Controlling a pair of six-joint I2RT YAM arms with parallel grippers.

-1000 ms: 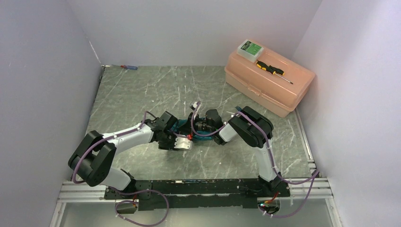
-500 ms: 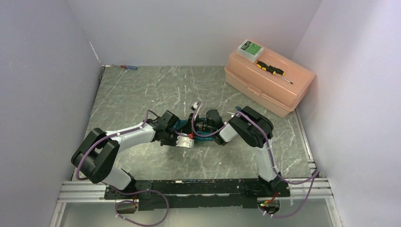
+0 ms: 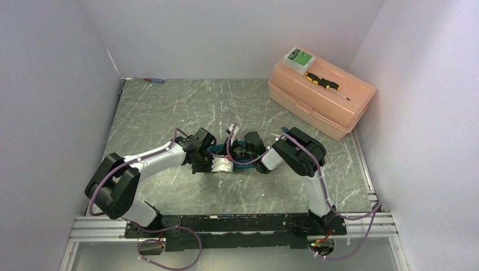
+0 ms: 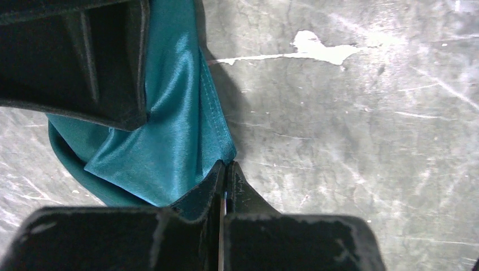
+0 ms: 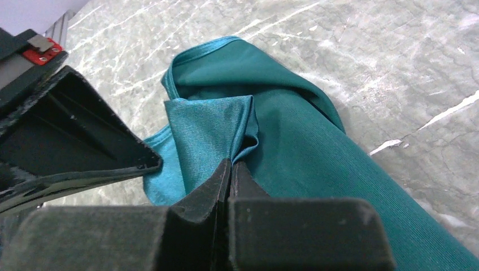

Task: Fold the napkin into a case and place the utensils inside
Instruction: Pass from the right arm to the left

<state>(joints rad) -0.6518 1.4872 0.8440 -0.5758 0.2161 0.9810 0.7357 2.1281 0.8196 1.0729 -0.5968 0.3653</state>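
The teal napkin (image 3: 215, 149) lies bunched on the grey table between my two grippers. In the left wrist view the napkin (image 4: 169, 130) hangs from the upper left, and my left gripper (image 4: 226, 167) is shut on its lower corner. In the right wrist view my right gripper (image 5: 230, 164) is shut on a raised fold of the napkin (image 5: 294, 130), with the left gripper's finger (image 5: 73, 130) close by on the left. In the top view the left gripper (image 3: 219, 162) and the right gripper (image 3: 237, 153) nearly touch. Utensils show partly beside my right forearm.
A peach toolbox (image 3: 339, 107) stands at the back right, carrying a green-and-white box (image 3: 298, 58) and a yellow-and-black screwdriver (image 3: 327, 84). A red-and-blue screwdriver (image 3: 153, 80) lies at the back left corner. Walls close in on three sides.
My left gripper has moved a little farther from the near edge and closer to the right gripper, still holding the napkin. The right arm has barely moved.
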